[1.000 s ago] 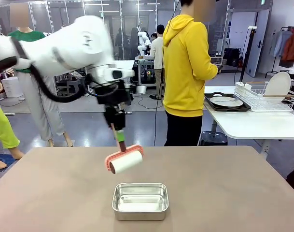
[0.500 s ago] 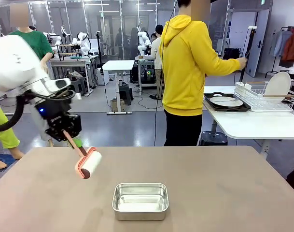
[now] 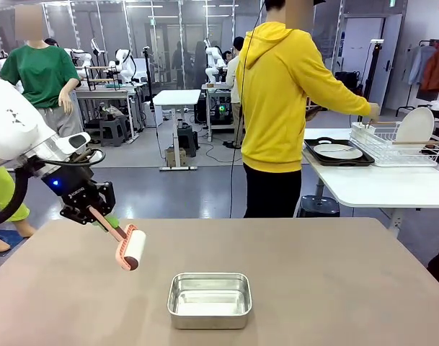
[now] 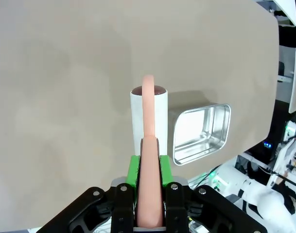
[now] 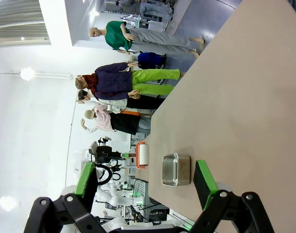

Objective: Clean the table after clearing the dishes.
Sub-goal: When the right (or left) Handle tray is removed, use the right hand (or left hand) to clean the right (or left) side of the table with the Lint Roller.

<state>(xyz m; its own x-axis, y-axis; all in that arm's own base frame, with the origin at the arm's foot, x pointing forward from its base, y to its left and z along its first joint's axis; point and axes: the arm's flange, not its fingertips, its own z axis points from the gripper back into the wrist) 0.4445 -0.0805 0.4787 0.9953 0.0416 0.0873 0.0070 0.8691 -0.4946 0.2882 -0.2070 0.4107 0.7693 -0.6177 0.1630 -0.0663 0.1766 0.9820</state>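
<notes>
The brown table point(image 3: 334, 288) has a smooth, matte top, and most of it is bare. A small steel pan point(image 3: 209, 299) stands on it, near the robot's edge and about in the middle.

The left gripper point(image 3: 96, 210) comes in from the left side, over the far left part of the table. Its green fingers point(image 4: 133, 171) are closed tightly on the pink handle of a lint roller point(image 3: 130, 247). The white roll hangs low over the top, to the left of the pan and apart from it. The roll does not touch the surface.

In the right wrist view, the right gripper point(image 5: 144, 180) has its jaws wide apart, with nothing between them.

The dishes are not on the brown table. A dark tray point(image 3: 314, 155) with a white plate point(image 3: 339, 151) lies on a white side table point(image 3: 378, 187) at the right, just beside a wire rack point(image 3: 399, 144).

A person in a yellow hoodie point(image 3: 280, 101) stands at the far side and reaches one hand point(image 3: 373, 110) to the rack.

Behind is a large hall with a grey floor and more work tables.
</notes>
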